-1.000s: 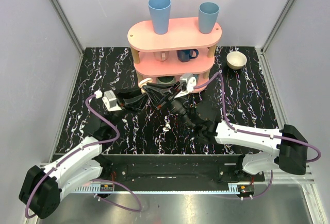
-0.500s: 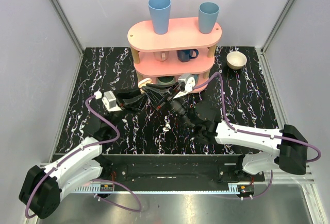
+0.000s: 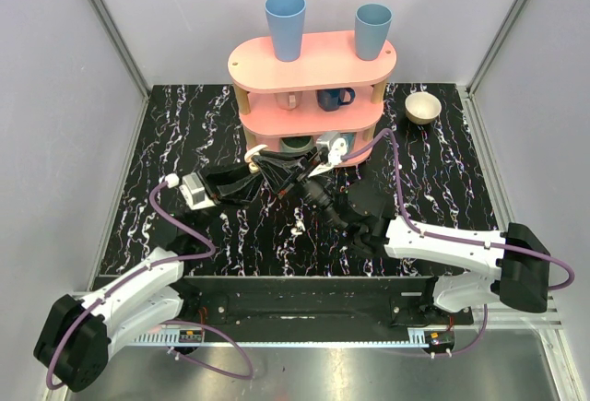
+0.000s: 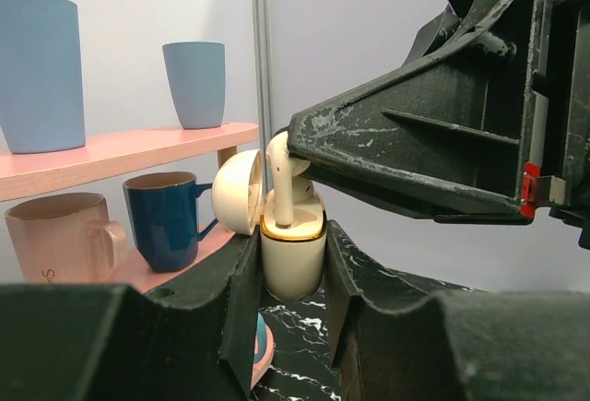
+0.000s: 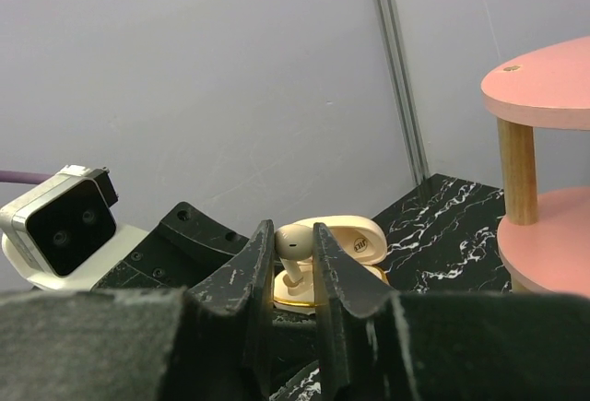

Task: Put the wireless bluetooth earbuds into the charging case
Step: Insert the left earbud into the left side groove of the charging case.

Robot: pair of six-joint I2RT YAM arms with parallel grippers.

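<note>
Left fingers (image 4: pixel 230 300) clamp upright charging case (image 4: pixel 293 258), lid hinged open; right fingers (image 5: pixel 339 277) pinch cream earbud (image 5: pixel 295 242), stem standing in case socket. Pink shelf (image 4: pixel 138 147) behind.

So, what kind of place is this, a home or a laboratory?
Most likely a robot test cell in a laboratory, not a home: plain grey panel walls on aluminium frame posts, a black white-veined marble-look tabletop, and a staged pink oval three-tier shelf.
</note>
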